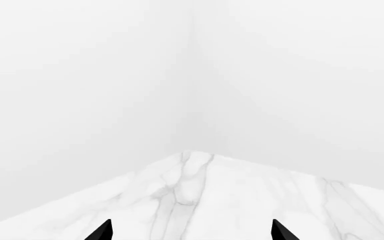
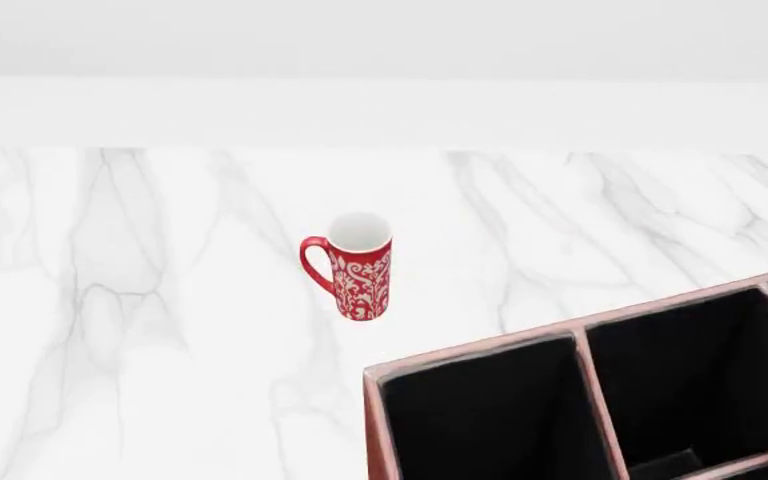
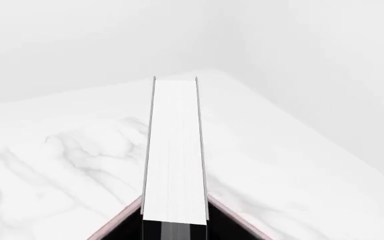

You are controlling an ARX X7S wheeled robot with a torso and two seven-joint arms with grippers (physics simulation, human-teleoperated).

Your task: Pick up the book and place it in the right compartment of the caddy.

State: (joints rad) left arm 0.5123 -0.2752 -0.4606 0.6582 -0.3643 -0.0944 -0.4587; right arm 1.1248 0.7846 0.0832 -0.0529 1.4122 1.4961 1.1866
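In the right wrist view the book (image 3: 175,150) points straight out from my right gripper, white page edges facing the camera and black covers on both sides. It hangs over a corner of the caddy (image 3: 115,220), whose pale pinkish rim and black inside show below it. My right fingers are hidden by the book and the dark interior. In the head view the caddy (image 2: 478,347) stands at the near right with open black compartments split by dividers. The book and both grippers are out of that view. My left gripper (image 1: 192,231) is open and empty over the marble top.
A red patterned mug (image 2: 355,270) stands upright on the white marble counter (image 2: 131,300), left of and behind the caddy. A white wall runs along the counter's far edge. The left wrist view shows a counter corner (image 1: 192,155) against white walls.
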